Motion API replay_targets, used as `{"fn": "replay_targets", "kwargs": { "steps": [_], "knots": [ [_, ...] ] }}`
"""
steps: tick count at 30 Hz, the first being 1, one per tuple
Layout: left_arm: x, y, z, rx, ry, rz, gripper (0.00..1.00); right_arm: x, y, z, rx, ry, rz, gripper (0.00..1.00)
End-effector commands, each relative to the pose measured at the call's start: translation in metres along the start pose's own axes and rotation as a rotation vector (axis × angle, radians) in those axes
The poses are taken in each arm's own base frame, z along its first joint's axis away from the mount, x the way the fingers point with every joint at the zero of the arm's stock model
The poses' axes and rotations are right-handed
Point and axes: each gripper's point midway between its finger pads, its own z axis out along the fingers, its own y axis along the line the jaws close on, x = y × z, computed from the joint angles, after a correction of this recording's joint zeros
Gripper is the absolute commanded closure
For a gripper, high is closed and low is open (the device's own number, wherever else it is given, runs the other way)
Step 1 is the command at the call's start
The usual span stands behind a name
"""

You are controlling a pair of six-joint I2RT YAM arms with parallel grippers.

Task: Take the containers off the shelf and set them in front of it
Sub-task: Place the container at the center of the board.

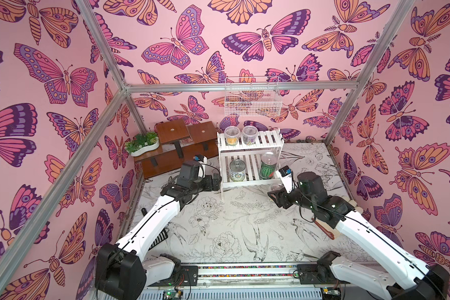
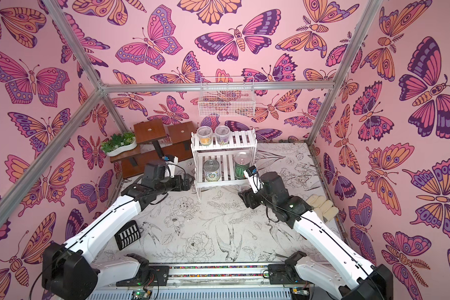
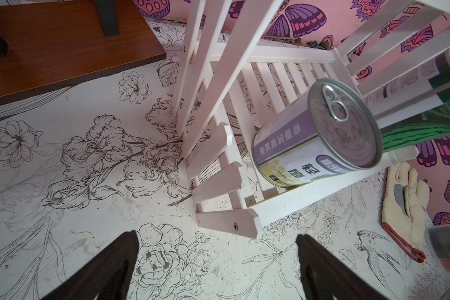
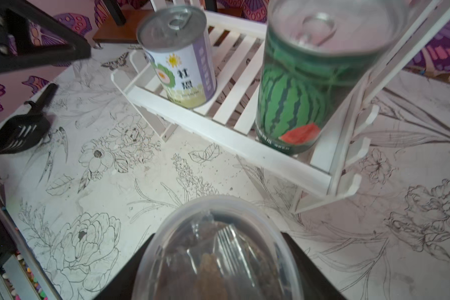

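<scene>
Right tool (image 4: 218,265) part-closed on clear plastic lidded cup (image 4: 211,228), brownish contents; white slatted two-tier shelf (image 4: 244,148) just ahead. Set down upright on floral-print counter (image 4: 115,181) below, release only once seated. Left tool (image 3: 216,235) spread wide, empty; white-labelled metal can (image 3: 309,140) ahead.

The shelf (image 1: 266,140) was white. The white-labelled can (image 4: 182,75) bore a purple band; the watermelon can (image 4: 289,109) had green stripes and a red slice. Clear-walled: yellow-orange cup (image 1: 232,139), dark cup (image 1: 250,137), brownish third cup (image 4: 218,249). The surface (image 1: 231,233) was white with black line flowers.
</scene>
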Motion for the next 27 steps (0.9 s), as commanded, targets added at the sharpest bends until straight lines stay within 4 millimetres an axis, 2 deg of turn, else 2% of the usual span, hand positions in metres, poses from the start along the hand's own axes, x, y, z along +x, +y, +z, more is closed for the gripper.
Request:
{"fn": "replay_targets", "kwargs": {
  "steps": [1, 12, 21, 27],
  "knots": [
    [0.001, -0.002, -0.002, 0.022, -0.013, 0.013, 0.00, -0.006, -0.004, 0.007, 0.033, -0.079, 0.026, 0.50],
    [0.002, -0.001, -0.004, 0.021, -0.022, 0.012, 0.00, 0.048, -0.023, 0.046, 0.123, -0.038, 0.045, 0.52],
    [0.003, 0.000, -0.006, 0.019, -0.026, 0.008, 0.00, 0.077, -0.043, 0.069, 0.225, -0.013, 0.028, 0.54],
    [0.000, -0.001, -0.007, 0.017, -0.034, 0.009, 0.00, 0.088, -0.047, 0.085, 0.236, -0.003, 0.036, 0.54]
  ]
}}
